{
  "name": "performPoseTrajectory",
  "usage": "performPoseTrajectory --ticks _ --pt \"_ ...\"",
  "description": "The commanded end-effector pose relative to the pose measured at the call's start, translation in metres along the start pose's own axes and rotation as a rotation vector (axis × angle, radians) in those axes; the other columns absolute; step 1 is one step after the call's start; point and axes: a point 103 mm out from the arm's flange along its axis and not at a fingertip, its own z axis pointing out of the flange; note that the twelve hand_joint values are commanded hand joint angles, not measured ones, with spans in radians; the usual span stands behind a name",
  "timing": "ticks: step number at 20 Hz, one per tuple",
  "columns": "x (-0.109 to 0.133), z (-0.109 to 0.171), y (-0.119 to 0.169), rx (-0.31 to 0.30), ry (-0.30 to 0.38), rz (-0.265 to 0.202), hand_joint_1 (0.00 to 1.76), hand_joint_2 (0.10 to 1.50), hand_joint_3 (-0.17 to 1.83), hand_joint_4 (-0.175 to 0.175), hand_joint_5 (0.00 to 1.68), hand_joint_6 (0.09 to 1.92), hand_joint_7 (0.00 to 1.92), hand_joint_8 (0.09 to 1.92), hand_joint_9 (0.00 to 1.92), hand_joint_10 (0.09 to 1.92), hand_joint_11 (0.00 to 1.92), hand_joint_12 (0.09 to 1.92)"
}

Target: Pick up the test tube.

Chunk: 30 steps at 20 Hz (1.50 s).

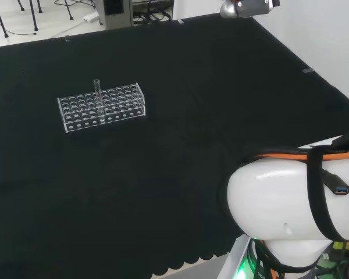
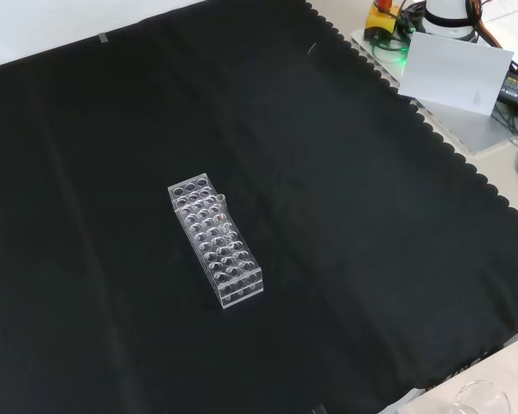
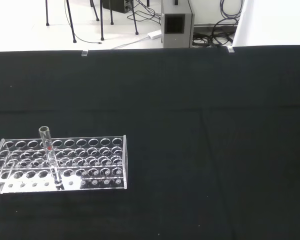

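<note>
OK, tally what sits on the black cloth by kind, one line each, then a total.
Clear test tube rack: 1
Test tube, upright in the rack: 1
Total: 2

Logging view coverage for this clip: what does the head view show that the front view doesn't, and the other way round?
The head view alone has the arm's white link at lower right and shows the test tube standing well above the rack. The front view alone has the arm's base, a white card beside it and a round glass piece at the bottom edge. Both show the black cloth with the clear rack and one upright tube in it.
</note>
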Motion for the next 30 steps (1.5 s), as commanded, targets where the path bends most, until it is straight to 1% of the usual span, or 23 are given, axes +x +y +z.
performPoseTrajectory --ticks 1,2,3,5,7,10,14,16,20,22,27,30 --pt "-0.056 -0.078 -0.059 -0.103 0.004 0.054 0.89 0.69 0.53 -0.08 0.33 0.21 0.42 0.64 0.35 0.69 0.15 1.26" --pt "-0.06 -0.083 -0.062 -0.108 0.005 0.057 0.83 0.68 0.54 -0.068 0.23 0.14 0.25 0.71 0.2 0.8 0.07 1.28" --pt "-0.061 -0.085 -0.063 -0.109 0.005 0.056 0.8 0.68 0.55 -0.062 0.19 0.1 0.15 0.77 0.11 0.89 0.03 1.29" --pt "-0.061 -0.086 -0.061 -0.107 0.01 0.052 0.78 0.67 0.56 -0.057 0.16 0.09 0.07 0.83 0.03 0.97 0.01 1.3" --pt "-0.059 -0.085 -0.058 -0.101 0.015 0.045 0.77 0.67 0.56 -0.056 0.15 0.09 0.05 0.85 0.02 1.0 0.0 1.31" --pt "-0.053 -0.082 -0.047 -0.082 0.016 0.012 0.77 0.67 0.56 -0.056 0.15 0.09 0.04 0.86 0.01 1.0 0.0 1.31" --pt "-0.037 -0.076 -0.025 -0.051 0.018 -0.056 0.77 0.67 0.56 -0.056 0.15 0.09 0.04 0.86 0.01 1.0 0.0 1.31" --pt "-0.03 -0.074 -0.015 -0.038 0.02 -0.082 0.78 0.67 0.56 -0.055 0.15 0.09 0.04 0.86 0.02 1.01 0.0 1.31" --pt "-0.011 -0.068 0.013 -0.009 0.01 -0.143 0.78 0.67 0.56 -0.055 0.15 0.09 0.05 0.87 0.02 1.01 0.0 1.32" --pt "-0.001 -0.067 0.026 -0.007 0.003 -0.168 0.78 0.67 0.56 -0.055 0.15 0.09 0.05 0.87 0.03 1.01 0.0 1.32" --pt "0.012 -0.064 0.051 0.002 0.004 -0.201 0.78 0.67 0.57 -0.054 0.15 0.09 0.06 0.87 0.04 1.02 0.0 1.33" --pt "0.019 -0.056 0.066 0.02 0.002 -0.213 0.79 0.66 0.57 -0.054 0.15 0.09 0.06 0.87 0.04 1.02 0.0 1.35"
